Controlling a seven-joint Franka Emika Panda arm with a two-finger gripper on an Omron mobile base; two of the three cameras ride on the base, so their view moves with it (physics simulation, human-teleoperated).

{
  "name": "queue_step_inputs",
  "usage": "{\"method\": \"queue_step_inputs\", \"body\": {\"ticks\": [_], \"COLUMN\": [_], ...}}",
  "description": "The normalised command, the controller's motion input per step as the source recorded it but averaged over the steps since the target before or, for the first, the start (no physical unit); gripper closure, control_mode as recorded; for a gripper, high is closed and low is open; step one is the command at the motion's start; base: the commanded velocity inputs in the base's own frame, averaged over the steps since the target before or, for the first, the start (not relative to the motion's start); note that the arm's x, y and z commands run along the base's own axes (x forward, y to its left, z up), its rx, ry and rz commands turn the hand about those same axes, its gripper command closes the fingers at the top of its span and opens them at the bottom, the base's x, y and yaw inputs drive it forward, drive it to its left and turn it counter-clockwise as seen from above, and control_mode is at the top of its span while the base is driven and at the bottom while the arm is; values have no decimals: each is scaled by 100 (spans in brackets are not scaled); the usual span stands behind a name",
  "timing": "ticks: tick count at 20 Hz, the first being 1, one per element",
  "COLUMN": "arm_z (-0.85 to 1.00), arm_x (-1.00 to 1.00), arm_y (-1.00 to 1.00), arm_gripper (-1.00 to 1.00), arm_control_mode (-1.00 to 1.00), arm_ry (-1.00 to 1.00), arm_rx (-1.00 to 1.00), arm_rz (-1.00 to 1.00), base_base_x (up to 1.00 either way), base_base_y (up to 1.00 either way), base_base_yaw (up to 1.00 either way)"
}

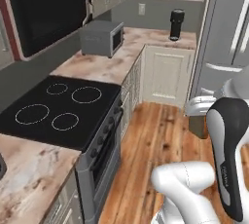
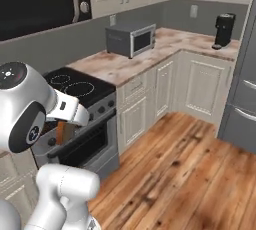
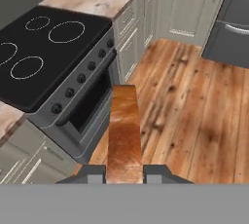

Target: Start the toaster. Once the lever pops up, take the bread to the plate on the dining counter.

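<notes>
One slice of bread [image 3: 124, 130] is sitting clamped edge-on between the two dark fingertips of the end effector [image 3: 124, 173] in the hand view, so the end effector is squeezing tight on it and carrying it out over the wooden floor [image 3: 194, 101]. The slice is pointing up toward 12 o'clock from the fingertips, brown crust showing along its length.

In the right base view the bread [image 2: 63, 132] is peeking out as a tan sliver just under the white arm, in front of the oven door, at roughly 9 o'clock in the picture.

The black stove top [image 3: 44, 47] with its four ring burners is sitting at about 10 o'clock from the bread in the hand view, with the row of knobs [image 3: 80, 78] running along its front edge. Beyond it the marbled counter [image 2: 130, 64] is running back into the corner.

A grey toaster oven [image 2: 131, 39] is standing on that counter at about 12 o'clock in the right base view, and a black coffee machine [image 2: 223, 30] is standing further along at about 2 o'clock, right beside the grey fridge [image 2: 242, 99]. Cream cabinets [image 1: 165, 74] are filling the corner below.
</notes>
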Motion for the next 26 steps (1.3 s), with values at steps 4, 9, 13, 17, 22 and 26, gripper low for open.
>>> {"method": "queue_step_inputs", "body": {"ticks": [4, 9, 13, 17, 22, 26], "arm_z": [0, 0, 0, 0, 0, 0], "arm_x": [0, 0, 0, 0, 0, 0], "arm_y": [0, 0, 0, 0, 0, 0], "arm_gripper": [100, 100, 100, 100, 100, 100], "arm_control_mode": [100, 100, 100, 100, 100, 100], "arm_ry": [0, 0, 0, 0, 0, 0], "arm_rx": [0, 0, 0, 0, 0, 0], "arm_rz": [0, 0, 0, 0, 0, 0], "base_base_x": [19, 23, 19, 12, 14, 26], "base_base_y": [7, 4, 1, 0, 0, 0], "base_base_yaw": [-51, -50, -53, -53, -52, -54]}}
